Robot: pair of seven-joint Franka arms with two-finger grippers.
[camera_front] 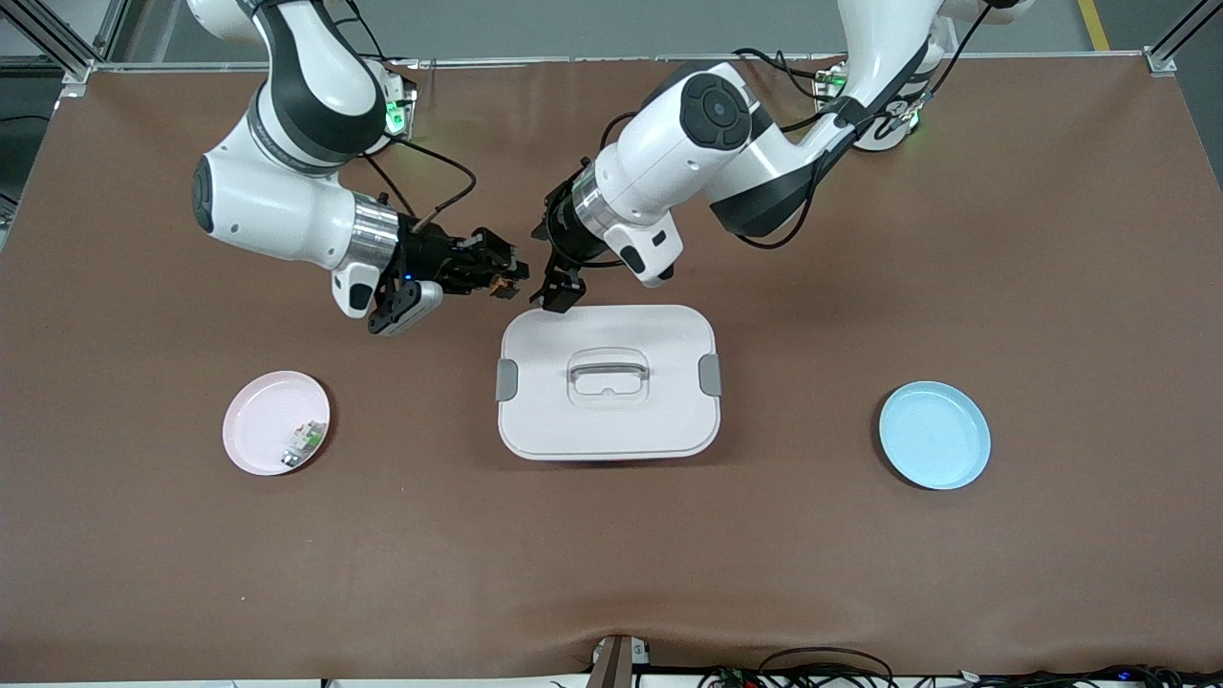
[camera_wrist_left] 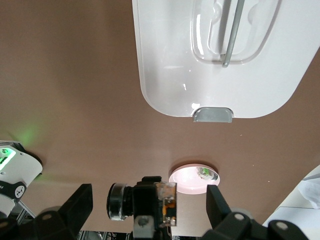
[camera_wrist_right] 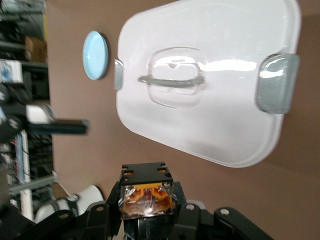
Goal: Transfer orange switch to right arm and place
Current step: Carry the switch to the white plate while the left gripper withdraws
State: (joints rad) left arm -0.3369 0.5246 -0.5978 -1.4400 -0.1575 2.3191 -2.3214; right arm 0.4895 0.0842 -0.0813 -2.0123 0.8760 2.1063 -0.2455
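Pink plate (camera_front: 260, 441) holding a small white-and-green part (camera_front: 304, 445); right tool (camera_front: 504, 270), clenched on the orange switch (camera_front: 498, 283), above the counter (camera_front: 860, 573); left tool (camera_front: 557, 290), released, just beside it; lidded white box (camera_front: 609, 420); blue plate (camera_front: 934, 435).

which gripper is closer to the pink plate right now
Right. The right gripper, holding the orange switch, is above the table toward the pink plate; the open left gripper is by the white box's edge.

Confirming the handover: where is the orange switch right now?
The orange switch is clamped in the right gripper, in the air over bare table beside the white lidded box. The left gripper is open and holds nothing.
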